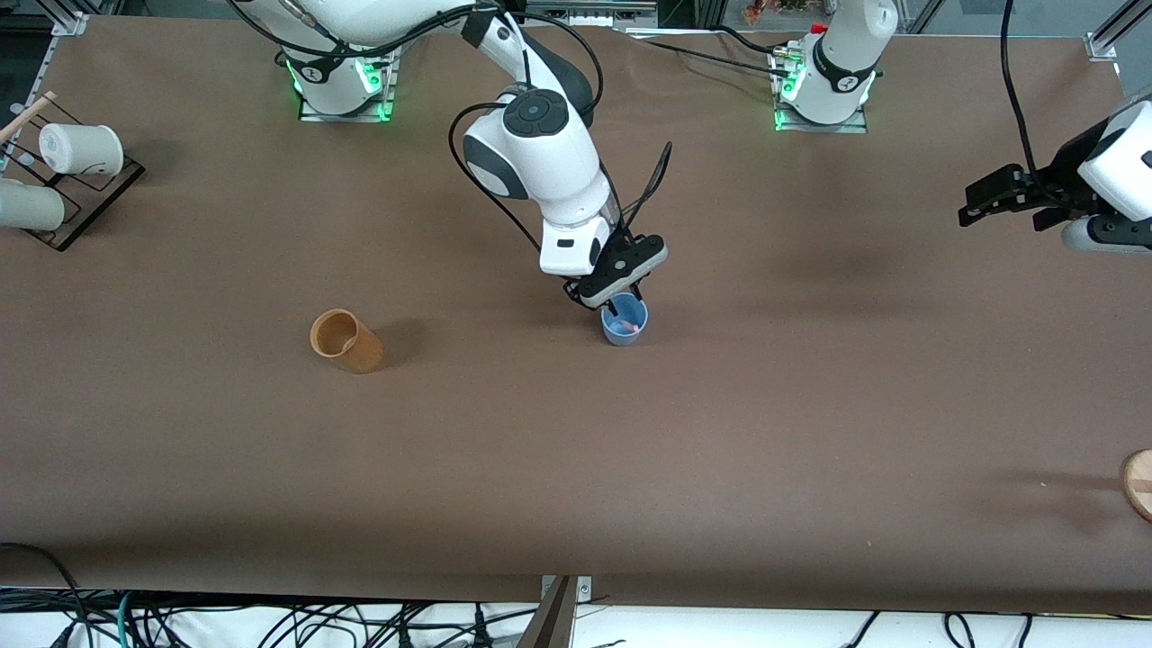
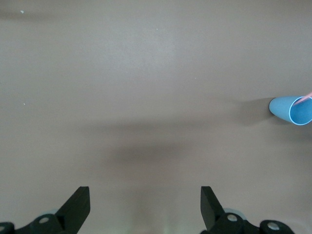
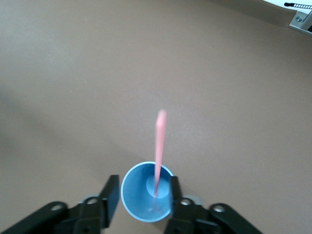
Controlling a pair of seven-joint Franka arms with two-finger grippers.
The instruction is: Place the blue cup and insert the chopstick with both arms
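The small light-blue plastic tumbler, the blue cup [image 1: 624, 325], stands upright on the brown table [image 1: 810, 405] about midway between the two arms' ends, well apart from the taller tan-orange cup [image 1: 346, 340] that stands toward the right arm's end. Inside the blue cup the thin pinkish-red chopstick [image 3: 159, 152] has its lower end on the cup's floor and its long axis rising up out of the rim, leaning against the wall.

The right gripper [image 1: 623, 304] hangs directly over the cup's mouth, its black fingers [image 3: 108, 196] spread to either side of the rim and holding nothing; the chopstick appears let go. The right arm reaches out from its base with the wrist bent steeply downward. The likely next move is a straight lift clear of the stick.

The left gripper [image 2: 145, 204] waits over bare table toward the left arm's end, fingers apart and empty, with the cup well away from it.
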